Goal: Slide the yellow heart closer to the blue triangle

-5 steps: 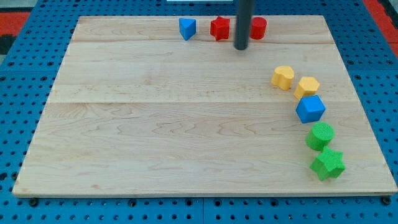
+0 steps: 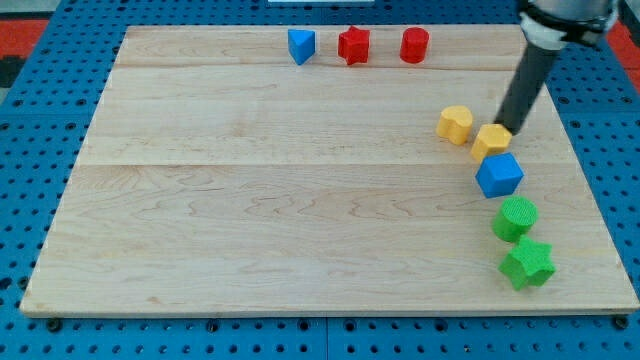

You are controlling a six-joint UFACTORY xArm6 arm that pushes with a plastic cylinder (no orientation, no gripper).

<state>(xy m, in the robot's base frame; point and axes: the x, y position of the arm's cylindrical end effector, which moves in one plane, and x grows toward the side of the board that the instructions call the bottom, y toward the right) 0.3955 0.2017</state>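
The yellow heart [image 2: 455,124] lies on the wooden board [image 2: 250,200] at the view's right. The blue triangle [image 2: 301,45] sits near the board's top edge, far up and to the left of the heart. My tip [image 2: 509,127] rests on the board just right of the heart, at the upper right edge of a yellow hexagon [image 2: 492,140]. The rod rises up and to the right out of view.
A red star [image 2: 353,45] and a red cylinder [image 2: 414,44] stand right of the blue triangle. Below the yellow hexagon lie a blue cube [image 2: 499,175], a green cylinder [image 2: 516,218] and a green star [image 2: 527,263], near the board's right edge.
My tip has moved from near the red blocks at the top down and to the right, to beside the yellow hexagon. The hexagon has shifted slightly to the left; no other block has moved.
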